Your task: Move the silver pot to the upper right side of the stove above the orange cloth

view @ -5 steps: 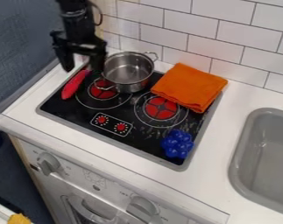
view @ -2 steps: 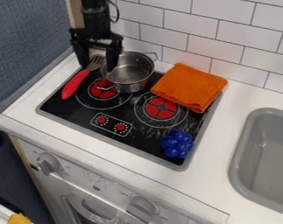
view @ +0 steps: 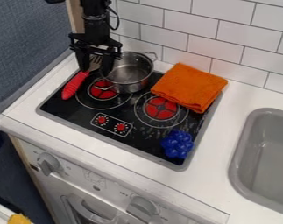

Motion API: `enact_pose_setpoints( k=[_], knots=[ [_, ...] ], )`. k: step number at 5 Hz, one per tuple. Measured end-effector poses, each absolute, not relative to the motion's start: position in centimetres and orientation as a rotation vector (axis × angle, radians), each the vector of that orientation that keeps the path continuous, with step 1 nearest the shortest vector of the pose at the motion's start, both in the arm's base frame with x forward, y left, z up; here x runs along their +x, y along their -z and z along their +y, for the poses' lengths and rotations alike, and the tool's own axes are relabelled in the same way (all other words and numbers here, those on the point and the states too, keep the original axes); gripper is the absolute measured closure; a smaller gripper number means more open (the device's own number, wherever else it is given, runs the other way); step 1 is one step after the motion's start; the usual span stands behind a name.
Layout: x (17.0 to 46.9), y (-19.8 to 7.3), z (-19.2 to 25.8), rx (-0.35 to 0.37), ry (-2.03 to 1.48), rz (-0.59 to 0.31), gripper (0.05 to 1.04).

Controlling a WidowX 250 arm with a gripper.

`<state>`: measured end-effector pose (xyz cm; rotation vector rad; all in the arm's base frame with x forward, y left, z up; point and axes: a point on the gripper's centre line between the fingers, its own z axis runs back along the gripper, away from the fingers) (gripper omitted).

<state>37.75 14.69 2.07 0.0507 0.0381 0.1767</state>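
Lowered tool (view: pixel 95 72), closing, at left rim of pot (view: pixel 132 73), cloth (view: pixel 189 87) over edge of stove (view: pixel 67 106)

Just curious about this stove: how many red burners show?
2: the left burner beside the pot, the right burner by the orange cloth. Pot and cloth may hide more.

Black robot arm (view: pixel 95 24) at the top edge, left of centre, roughly upright, a thin cable (view: pixel 118 21) curving out beside it, the black two-finger gripper (view: pixel 95 71) below — pointing down, fingers (view: pixel 83 60) spread apart, tips apart from each other, a wide crosspiece (view: pixel 95 43) above them.
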Motion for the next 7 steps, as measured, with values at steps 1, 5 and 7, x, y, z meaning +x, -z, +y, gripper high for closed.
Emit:
enact_pose_setpoints(
  k=[1, 5, 7],
  knots=[
    [37.7, -1.8, 14.6, 0.051, -0.168, 0.034, 0.67],
    [37.3, -6.1, 12.6, -0.031, -0.146, -0.087, 1.013],
    [36.5, -8.6, 9.6, -0.119, -0.095, -0.137, 1.02]
  ],
)
